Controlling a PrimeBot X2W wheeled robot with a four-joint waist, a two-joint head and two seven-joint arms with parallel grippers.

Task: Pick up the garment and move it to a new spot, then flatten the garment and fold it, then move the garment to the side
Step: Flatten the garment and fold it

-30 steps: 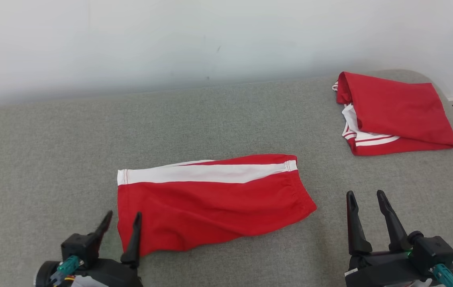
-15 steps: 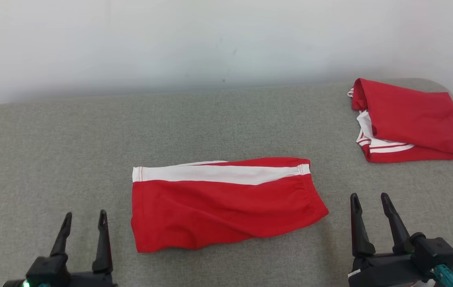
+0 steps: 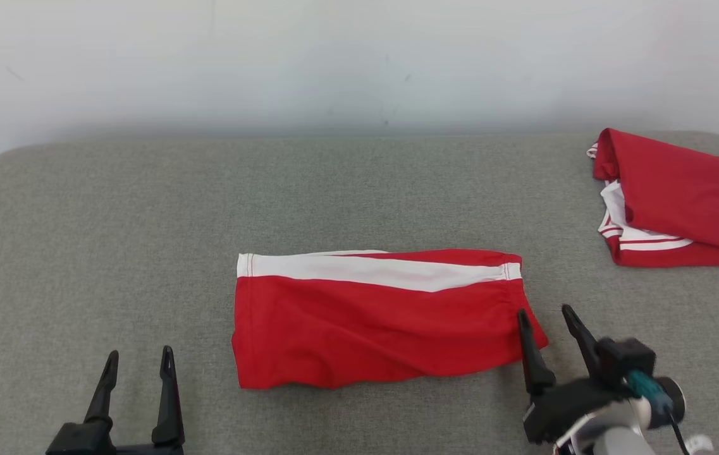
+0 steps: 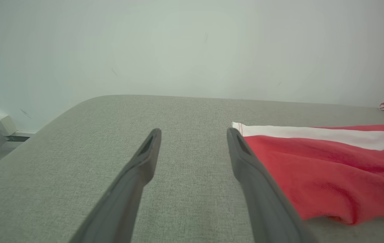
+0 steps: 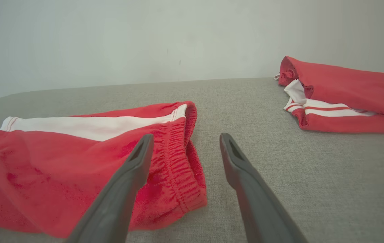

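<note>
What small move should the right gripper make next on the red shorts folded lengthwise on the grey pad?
Probably lower the right gripper and shut it on the waistband corner of the red shorts. Its jaws stand open, one finger over the elastic, the other over bare pad, nothing held. The left gripper is open too, beside the hem end.

Head view: high, looking forward and down on grey pad [image 3: 112, 221]; left wrist view: low, close over it, facing wall [image 4: 178, 50]; right wrist view: equally low, same facing; shared by all three: red shorts [image 3: 372, 328], second red garment [image 3: 682, 196].
</note>
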